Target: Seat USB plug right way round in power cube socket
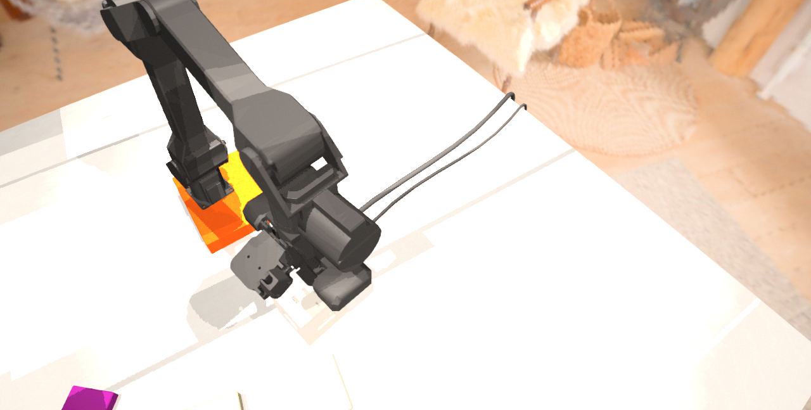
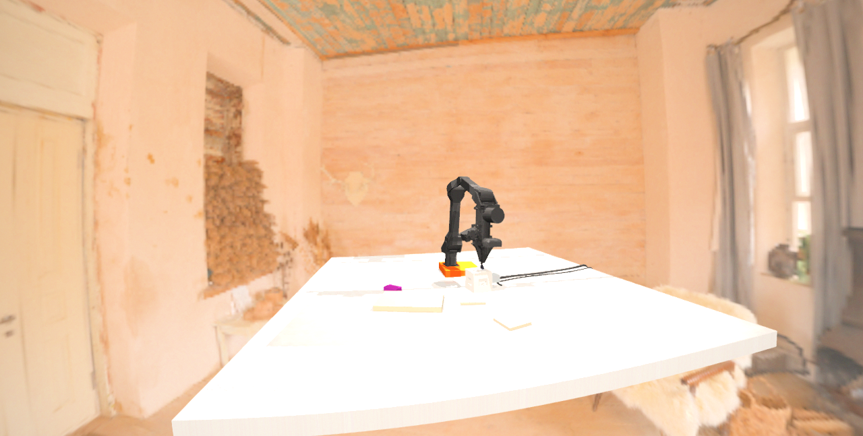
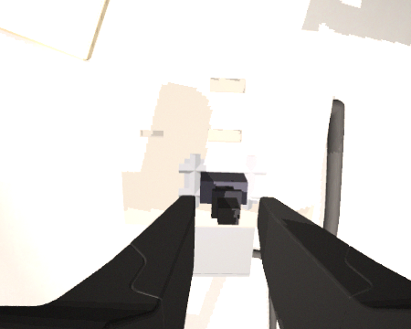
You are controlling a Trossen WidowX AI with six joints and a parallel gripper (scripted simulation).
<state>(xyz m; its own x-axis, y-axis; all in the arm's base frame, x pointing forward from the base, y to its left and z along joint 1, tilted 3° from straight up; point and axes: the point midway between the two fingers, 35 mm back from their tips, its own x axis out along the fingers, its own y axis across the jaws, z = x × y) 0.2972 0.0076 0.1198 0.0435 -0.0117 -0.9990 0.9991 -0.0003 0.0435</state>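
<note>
And here we are at the power cube, with the gripper pointing straight down over its top! Look at the jaws in the wrist view: parted a modest amount, nowhere near wide, with a visible gap on either side of the black stem of the USB plug. Nothing is clamped; the stem sits between the two fingertips as seen from above, free of both.

The plug's dark body is at the socket on top of the cube, framed by pale grey metal tabs. How deep it sits, and which way round, I cannot tell from here.

In the exterior view, a light grey block adjoins the cube's right side, and dark cables run off to the far right edge of the table. Out left, a magenta block lies well apart from the cube, beyond a pale flat slab.
</note>
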